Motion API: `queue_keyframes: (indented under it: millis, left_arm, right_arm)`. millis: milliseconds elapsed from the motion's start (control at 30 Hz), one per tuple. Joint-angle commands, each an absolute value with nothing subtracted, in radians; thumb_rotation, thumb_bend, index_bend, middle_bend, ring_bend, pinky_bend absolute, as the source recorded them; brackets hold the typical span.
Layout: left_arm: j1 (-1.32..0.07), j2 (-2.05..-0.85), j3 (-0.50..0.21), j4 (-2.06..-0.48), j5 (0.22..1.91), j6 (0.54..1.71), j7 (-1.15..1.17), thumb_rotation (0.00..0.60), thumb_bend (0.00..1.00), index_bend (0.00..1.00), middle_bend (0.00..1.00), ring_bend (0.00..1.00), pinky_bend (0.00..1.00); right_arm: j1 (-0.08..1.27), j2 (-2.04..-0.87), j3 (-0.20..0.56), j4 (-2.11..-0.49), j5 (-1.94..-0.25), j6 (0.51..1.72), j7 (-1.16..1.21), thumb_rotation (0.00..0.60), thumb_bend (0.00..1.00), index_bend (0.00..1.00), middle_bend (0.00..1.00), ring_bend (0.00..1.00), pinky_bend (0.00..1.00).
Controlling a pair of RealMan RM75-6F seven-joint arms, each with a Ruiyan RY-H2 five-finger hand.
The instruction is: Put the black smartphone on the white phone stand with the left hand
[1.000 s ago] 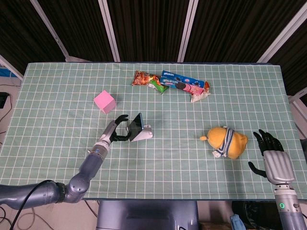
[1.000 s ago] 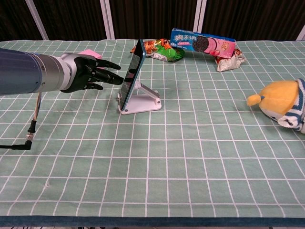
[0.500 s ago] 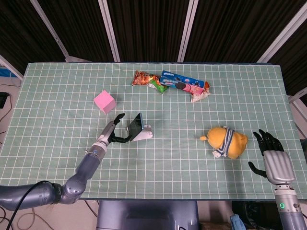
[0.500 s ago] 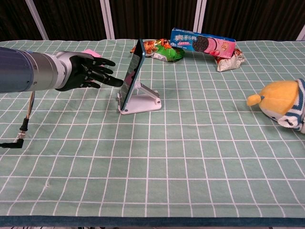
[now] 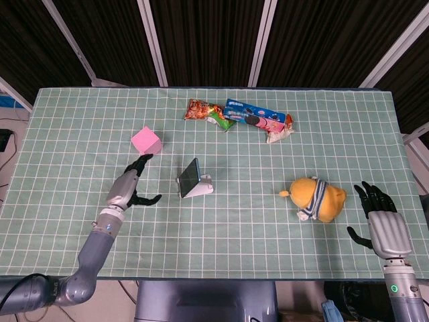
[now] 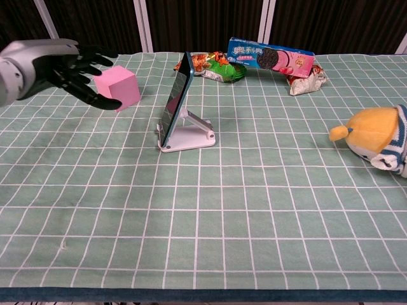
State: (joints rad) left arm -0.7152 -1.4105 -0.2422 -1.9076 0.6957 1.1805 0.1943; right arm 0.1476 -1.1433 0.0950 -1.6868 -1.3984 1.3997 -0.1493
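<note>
The black smartphone (image 6: pixel 175 100) leans tilted on the white plastic phone stand (image 6: pixel 191 135), mid-counter. The left robot hand (image 6: pixel 60 67), fingers spread and empty, hovers well apart toward the left edge. Placement looks done; only retreating remains.

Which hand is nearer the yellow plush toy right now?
Right. The right hand sits just beside the yellow plush toy, apart from it; the left hand is far across, past the phone stand.

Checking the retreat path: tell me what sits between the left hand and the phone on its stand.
Only bare tablecloth lies between left hand and smartphone, per head view.
</note>
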Motion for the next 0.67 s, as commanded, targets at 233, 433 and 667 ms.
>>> queue_keyframes:
  millis: [233,433,667]
  left_arm:
    - [-0.436,-1.304,0.08,-1.846,1.274,1.603,0.317,0.6,0.21,0.0,0.0,0.0,0.0]
    - [-0.286,-1.294,0.158,-1.721,1.365,1.736,0.313,0.6,0.19,0.0,0.0,0.0,0.0]
    - [-0.208,-1.282,0.151,-1.68,1.359,1.741,0.278,0.6,0.19,0.0,0.0,0.0,0.0]
  right_arm:
    - [0.146,-1.143,0.094,-1.688,-1.401,1.402,-0.154,0.6,0.37,0.0,0.0,0.0,0.14]
    - [0.145,-1.144,0.093,-1.687,-1.405,1.405,-0.154,0.6,0.37,0.0,0.0,0.0,0.14]
    - [0.145,-1.144,0.091,-1.684,-1.411,1.406,-0.152,0.6,0.37,0.0,0.0,0.0,0.14]
